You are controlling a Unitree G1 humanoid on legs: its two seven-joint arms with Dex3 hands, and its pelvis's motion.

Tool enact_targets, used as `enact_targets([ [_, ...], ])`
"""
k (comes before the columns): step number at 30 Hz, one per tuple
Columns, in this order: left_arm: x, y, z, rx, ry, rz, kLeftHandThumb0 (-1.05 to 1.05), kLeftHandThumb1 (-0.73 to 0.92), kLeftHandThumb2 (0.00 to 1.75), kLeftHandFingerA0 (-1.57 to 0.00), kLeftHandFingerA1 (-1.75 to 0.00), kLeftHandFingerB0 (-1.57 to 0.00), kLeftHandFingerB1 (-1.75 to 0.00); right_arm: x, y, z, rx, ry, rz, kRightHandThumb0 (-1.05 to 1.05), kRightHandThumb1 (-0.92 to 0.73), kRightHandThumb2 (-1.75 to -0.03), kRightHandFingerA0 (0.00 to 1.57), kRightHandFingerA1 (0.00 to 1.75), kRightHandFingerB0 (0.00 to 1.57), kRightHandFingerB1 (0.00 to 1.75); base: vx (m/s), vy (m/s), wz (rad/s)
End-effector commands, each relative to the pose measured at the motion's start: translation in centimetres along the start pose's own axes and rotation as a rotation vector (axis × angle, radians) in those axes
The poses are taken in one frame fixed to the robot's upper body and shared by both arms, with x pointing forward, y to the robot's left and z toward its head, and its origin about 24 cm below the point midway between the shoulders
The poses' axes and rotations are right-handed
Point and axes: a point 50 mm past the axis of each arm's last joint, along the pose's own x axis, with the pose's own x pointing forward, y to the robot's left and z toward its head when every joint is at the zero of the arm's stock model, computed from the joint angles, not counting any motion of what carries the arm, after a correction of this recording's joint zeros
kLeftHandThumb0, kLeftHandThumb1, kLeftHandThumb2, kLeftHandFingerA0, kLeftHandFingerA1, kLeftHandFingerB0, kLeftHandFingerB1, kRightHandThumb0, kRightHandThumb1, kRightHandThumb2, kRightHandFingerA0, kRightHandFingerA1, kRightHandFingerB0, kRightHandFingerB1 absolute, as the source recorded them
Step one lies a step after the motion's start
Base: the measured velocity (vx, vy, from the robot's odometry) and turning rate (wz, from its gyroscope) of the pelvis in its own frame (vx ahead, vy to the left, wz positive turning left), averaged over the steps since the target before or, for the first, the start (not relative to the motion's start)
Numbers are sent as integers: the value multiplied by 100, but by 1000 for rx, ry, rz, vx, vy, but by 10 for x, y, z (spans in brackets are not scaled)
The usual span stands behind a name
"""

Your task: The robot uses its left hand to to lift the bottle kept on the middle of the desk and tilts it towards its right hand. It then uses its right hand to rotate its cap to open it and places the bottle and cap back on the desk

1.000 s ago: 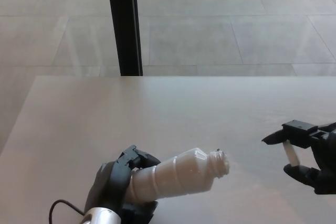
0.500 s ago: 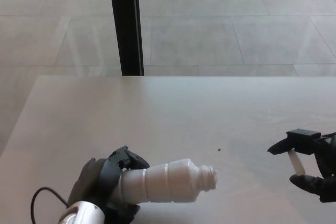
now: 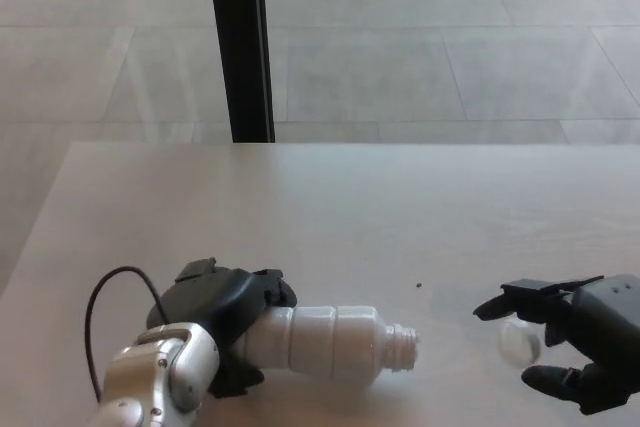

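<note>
A: How many of each thing do you count on or above the pale wooden tabletop [image 3: 330, 197]?

B: One white ribbed plastic bottle [image 3: 335, 341] and one small white round cap [image 3: 519, 343]. Two robot hands are in view as well, one on each side.

A: Where does the bottle sit?

B: Near the front edge, left of centre. It lies almost level, its open threaded neck pointing toward the robot's right. The neck has no cap on it. The bottle is opaque white, so I cannot tell whether anything is inside.

A: What has hold of it?

B: The black left hand [image 3: 222, 309] is wrapped around the bottle's base end, its fingers closed on it. A silver forearm section [image 3: 155, 382] runs back from it toward the lower left corner, with a thin black cable [image 3: 105, 297] looping above the wrist.

A: And the cap?

B: It is well apart from the bottle's neck, at the lower right. The black right hand [image 3: 570, 343] has let go of it; the cap is between an upper finger and a lower one, which stand open. The cap looks blurred, so I cannot tell whether it touches the tabletop.

A: Anything else in view?

B: One black upright post [image 3: 240, 42] stands past the far edge of the tabletop, on a grey tiled floor [image 3: 450, 47]. One tiny dark speck [image 3: 419, 285] lies on the tabletop between the neck and the right hand.
</note>
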Motion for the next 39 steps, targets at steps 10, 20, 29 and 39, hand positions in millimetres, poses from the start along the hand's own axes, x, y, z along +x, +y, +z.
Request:
enact_targets([
  [10,2,0,-11,233,202,-204,-29,46,83,-65,-74,-49,-63,2,37,-28,-292,357,459,-95,-56,-88,0,11,9,3,0,0,0],
  [20,-4,0,-9,72,189,-281,-43,61,67,-10,-44,-14,-38,1,34,-24,-230,360,473,-104,-60,-92,0,13,0,0,0,0,0],
  [29,-15,1,-25,-364,113,-173,-82,56,78,0,0,0,0,-4,20,-22,-155,344,384,-103,-59,-91,0,8,0,0,0,0,0],
  [39,-29,7,-47,-803,32,146,-91,74,62,0,0,0,0,-15,-8,-26,-16,340,185,-105,-60,-96,0,9,0,3,0,0,0],
])
